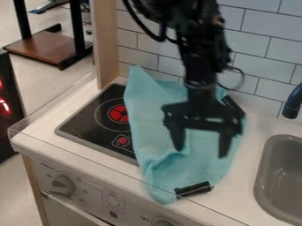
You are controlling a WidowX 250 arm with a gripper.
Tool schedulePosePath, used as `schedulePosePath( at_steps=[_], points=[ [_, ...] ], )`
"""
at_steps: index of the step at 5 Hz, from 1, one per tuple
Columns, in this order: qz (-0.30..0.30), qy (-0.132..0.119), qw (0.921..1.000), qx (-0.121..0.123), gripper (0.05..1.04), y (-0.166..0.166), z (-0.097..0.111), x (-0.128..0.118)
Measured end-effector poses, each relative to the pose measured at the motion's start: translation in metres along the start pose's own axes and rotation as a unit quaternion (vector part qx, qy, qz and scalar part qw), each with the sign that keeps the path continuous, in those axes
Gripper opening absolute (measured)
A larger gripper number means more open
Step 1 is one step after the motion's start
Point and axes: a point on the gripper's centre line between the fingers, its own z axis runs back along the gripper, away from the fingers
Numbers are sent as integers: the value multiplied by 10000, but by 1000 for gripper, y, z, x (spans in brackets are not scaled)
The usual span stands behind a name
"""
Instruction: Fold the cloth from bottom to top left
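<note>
Pale countertop (pixel 59 144) runs along the front, bearing a rumpled teal cloth (pixel 150 114) that overlaps the black stove (pixel 88 117). Over the cloth hangs the gripper (pixel 201 145), its fingers wide apart and holding nothing; a short black piece (pixel 193 189) lies at the cloth's near end.

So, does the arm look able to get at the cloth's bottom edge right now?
Probably yes: the open end effector hangs over the cloth, nothing visible in between, though the black object at the bottom edge could hinder a grip there.
</note>
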Motion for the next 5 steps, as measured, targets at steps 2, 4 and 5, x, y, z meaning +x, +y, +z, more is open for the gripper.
schedulePosePath(
  at_steps=[2, 4, 5],
  points=[
    [-512, -108, 9983, 259, 999, -14, -14, -11],
    [-610, 77, 9953, 752, 999, 4, -37, -22],
    [-681, 318, 9949, 676, 999, 2, -47, -29]
  ],
)
